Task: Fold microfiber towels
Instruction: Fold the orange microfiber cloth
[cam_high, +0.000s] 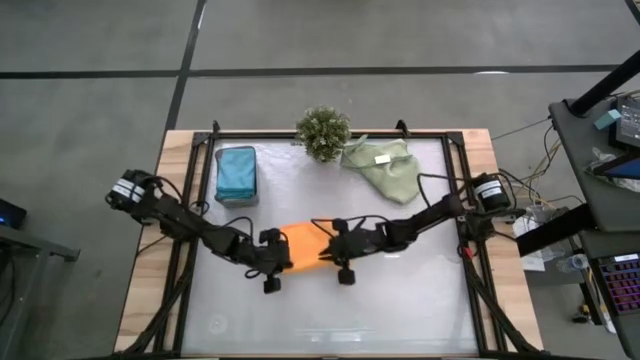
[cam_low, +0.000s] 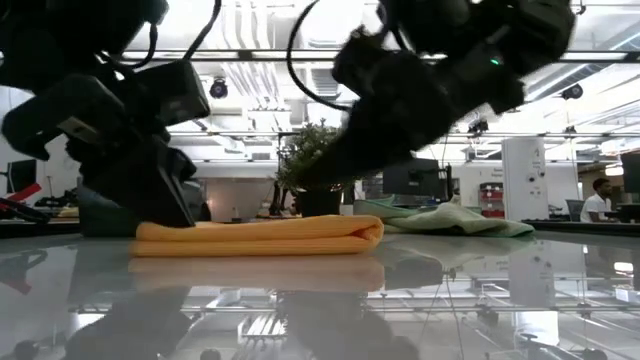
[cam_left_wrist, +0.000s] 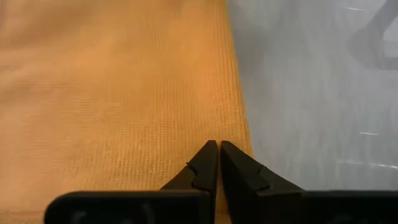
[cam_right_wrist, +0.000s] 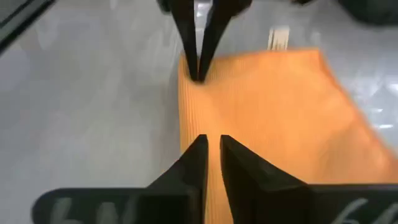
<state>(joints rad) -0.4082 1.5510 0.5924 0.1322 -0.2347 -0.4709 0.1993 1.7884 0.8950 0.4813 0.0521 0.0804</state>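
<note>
Orange towel (cam_high: 303, 246), folded on your tabletop (cam_high: 400, 300): left hand (cam_left_wrist: 217, 155) pressed together on it, right hand (cam_right_wrist: 211, 146) nearly together above, so smooth the fold flat before stacking.

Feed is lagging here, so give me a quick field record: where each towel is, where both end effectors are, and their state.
orange towel: folded, flat at table centre
left end effector: shut, tips at the orange towel's edge
right end effector: nearly shut over the orange towel's opposite edge; a grip cannot be told
teal towels: folded stack, far left of table
sage-green towels: loose heap, far right, white tag showing
plant: far edge, between the stack and the heap
</note>
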